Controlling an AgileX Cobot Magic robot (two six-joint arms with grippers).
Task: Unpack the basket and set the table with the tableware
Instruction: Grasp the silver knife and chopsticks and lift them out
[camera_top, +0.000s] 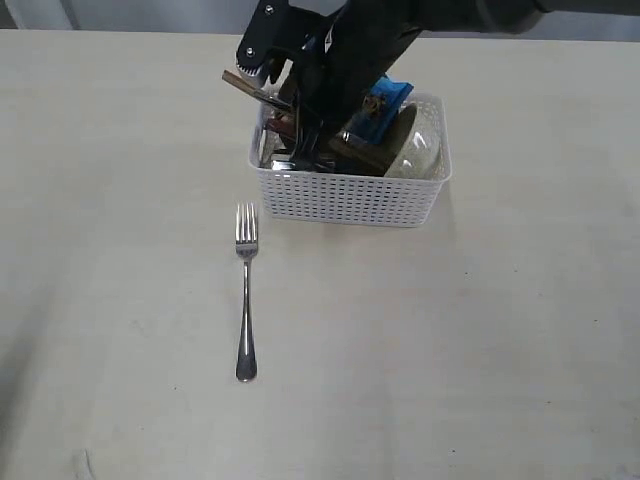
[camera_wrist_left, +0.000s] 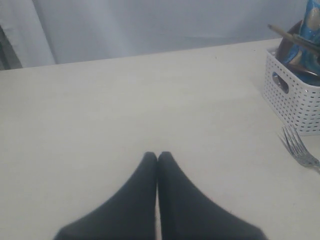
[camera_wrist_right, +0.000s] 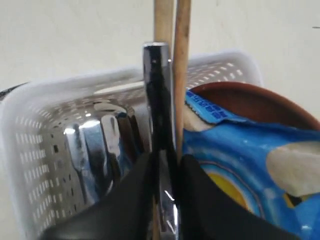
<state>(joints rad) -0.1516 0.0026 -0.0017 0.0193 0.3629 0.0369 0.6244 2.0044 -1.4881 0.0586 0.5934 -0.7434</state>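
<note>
Inside the basket (camera_wrist_right: 30, 125), right end effector (camera_wrist_right: 167, 161) clamps the knife (camera_wrist_right: 156, 90); left end effector (camera_wrist_left: 157, 157) clenched.

The right arm (camera_top: 385, 35) is leaning down from the far side of the tabletop (camera_top: 500, 330), wrist tilting steeply, the right gripper (camera_wrist_right: 166, 162) and its black fingers (camera_wrist_right: 132, 197) pinching the steel handle of the knife (camera_wrist_right: 156, 90). The left gripper (camera_wrist_left: 157, 160) is hovering over the tabletop, its two dark fingers (camera_wrist_left: 137, 192) pressing together at the tips.
</note>
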